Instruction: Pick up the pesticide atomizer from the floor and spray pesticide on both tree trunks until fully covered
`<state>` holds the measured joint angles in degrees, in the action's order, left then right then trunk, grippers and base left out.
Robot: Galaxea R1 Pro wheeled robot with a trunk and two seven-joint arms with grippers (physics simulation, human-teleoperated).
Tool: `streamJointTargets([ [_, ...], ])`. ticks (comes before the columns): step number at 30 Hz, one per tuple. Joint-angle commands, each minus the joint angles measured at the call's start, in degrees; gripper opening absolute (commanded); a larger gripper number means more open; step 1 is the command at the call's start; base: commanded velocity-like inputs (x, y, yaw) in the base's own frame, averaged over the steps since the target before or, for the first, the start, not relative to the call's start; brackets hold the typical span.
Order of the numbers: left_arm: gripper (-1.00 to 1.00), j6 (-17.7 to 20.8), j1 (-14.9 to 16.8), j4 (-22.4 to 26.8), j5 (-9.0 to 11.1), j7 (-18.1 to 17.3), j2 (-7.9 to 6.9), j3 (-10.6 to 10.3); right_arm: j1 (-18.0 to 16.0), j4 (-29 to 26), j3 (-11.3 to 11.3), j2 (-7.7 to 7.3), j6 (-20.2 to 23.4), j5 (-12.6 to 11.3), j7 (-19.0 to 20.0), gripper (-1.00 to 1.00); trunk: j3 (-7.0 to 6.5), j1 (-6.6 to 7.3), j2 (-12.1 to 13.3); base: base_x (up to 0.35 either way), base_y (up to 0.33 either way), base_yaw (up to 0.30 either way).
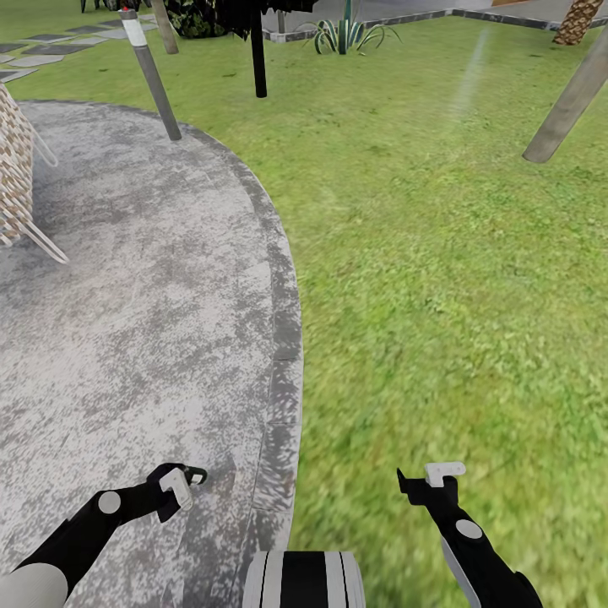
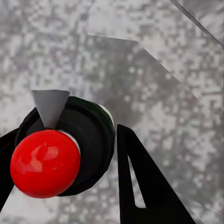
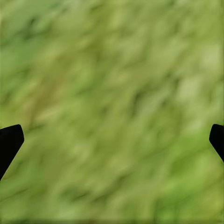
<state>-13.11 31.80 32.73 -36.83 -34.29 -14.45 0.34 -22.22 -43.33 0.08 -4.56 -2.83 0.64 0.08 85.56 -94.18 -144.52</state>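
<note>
1. The dark, near-black pesticide atomizer (image 2: 77,149) with its round red top sits clamped between the left gripper's (image 1: 181,487) black fingers (image 2: 140,182), at about 7 o'clock in the head view, over the speckled grey concrete floor (image 1: 127,295).
2. The step in hand looks like carrying it to a tree: keep the bottle upright and the grip firm, and steer toward the pale grey-brown tree trunk (image 1: 567,105) at 2 o'clock across the green grass lawn (image 1: 439,279).
3. The right gripper (image 1: 431,480) hangs over grass, fingers spread wide, holding nothing.
</note>
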Motion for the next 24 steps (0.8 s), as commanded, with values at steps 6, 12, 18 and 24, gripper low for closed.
streamJointTargets([
  [6, -1.00, -0.25, 0.01, 0.11, -0.76, -0.07, -0.02, 0.03, -0.02, 0.06, 0.01, -0.01, -0.16, 0.06, 0.01, 1.00, 0.03, 0.01, -0.01, 0.000, 0.000, 0.000],
  [12, -1.00, -0.19, 0.01, 0.59, -0.79, -0.07, -0.05, 0.08, -0.02, 0.06, 0.01, -0.01, -0.17, 0.06, 0.01, 1.00, -0.63, 0.09, 0.03, 0.000, 0.000, 0.000],
  [18, -1.00, -0.20, 0.01, 0.66, -0.76, -0.07, -0.06, 0.09, -0.02, 0.05, 0.01, -0.01, -0.16, 0.06, 0.01, 1.00, -1.08, 0.14, 0.06, 0.000, 0.000, 0.000],
  [24, -1.00, -0.23, 0.01, 0.73, -0.65, -0.15, -0.06, 0.14, -0.02, 0.08, 0.01, -0.01, -0.16, 0.06, 0.01, 1.00, -1.08, 0.14, 0.06, 0.000, 0.000, 0.000],
])
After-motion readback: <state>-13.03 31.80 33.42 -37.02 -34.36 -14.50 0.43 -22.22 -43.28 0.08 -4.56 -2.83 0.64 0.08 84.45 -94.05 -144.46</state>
